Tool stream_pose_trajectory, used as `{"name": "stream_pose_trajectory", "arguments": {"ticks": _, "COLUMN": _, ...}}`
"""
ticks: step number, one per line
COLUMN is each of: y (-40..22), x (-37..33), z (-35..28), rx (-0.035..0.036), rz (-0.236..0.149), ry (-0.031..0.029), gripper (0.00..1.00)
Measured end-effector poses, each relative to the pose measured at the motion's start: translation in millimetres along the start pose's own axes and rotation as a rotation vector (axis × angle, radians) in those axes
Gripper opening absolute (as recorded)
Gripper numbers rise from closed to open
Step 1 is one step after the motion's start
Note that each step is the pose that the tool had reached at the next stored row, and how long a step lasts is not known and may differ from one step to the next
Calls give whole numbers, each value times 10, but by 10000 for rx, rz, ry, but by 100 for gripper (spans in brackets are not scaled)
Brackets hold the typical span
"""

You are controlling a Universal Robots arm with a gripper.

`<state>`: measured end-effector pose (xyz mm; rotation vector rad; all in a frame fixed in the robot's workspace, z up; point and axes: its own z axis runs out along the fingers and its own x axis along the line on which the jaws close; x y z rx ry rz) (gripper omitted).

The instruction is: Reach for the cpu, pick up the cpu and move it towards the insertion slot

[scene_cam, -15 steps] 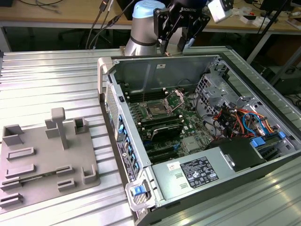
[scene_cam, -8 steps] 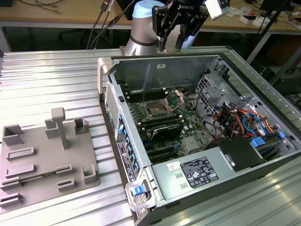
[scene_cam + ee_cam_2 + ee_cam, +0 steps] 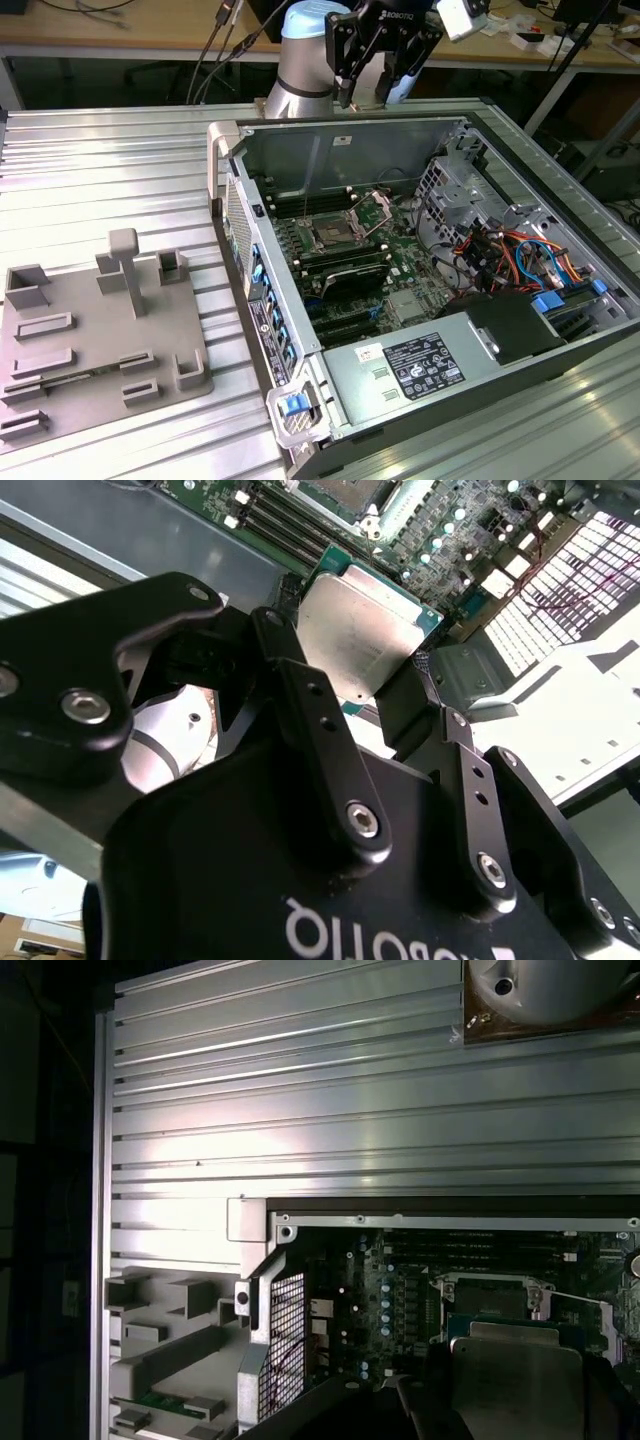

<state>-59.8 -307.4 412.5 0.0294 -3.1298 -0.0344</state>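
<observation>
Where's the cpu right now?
The cpu is held between the gripper's fingers, lifted above the open computer case; in both wrist views it hangs over the motherboard near the insertion slot, not yet seated.

Arm: stands up behind the computer case [image 3: 420,260], bent over its back wall.
Gripper [image 3: 365,95]: points down, above the back of the case.
Fingers [image 3: 300,680]: pressed on two sides of the cpu [image 3: 365,640], holding it up.

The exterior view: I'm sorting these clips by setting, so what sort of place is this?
Probably a robotics lab or workshop: an open computer case lies on a ribbed metal table, with cluttered wooden benches behind.
</observation>
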Motion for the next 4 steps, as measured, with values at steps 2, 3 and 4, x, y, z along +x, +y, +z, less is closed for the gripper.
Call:
{"name": "stream_pose_trajectory", "arguments": {"ticks": 2, "y": 0, "x": -2, "z": 2, "rx": 0, "rz": 0, "ry": 0, "gripper": 55}}
{"name": "stream_pose_trajectory", "arguments": {"ticks": 3, "y": 0, "x": -3, "z": 2, "rx": 0, "rz": 0, "ry": 0, "gripper": 55}}
{"name": "stream_pose_trajectory", "arguments": {"ticks": 4, "y": 1, "x": -3, "z": 2, "rx": 0, "rz": 0, "ry": 0, "gripper": 55}}
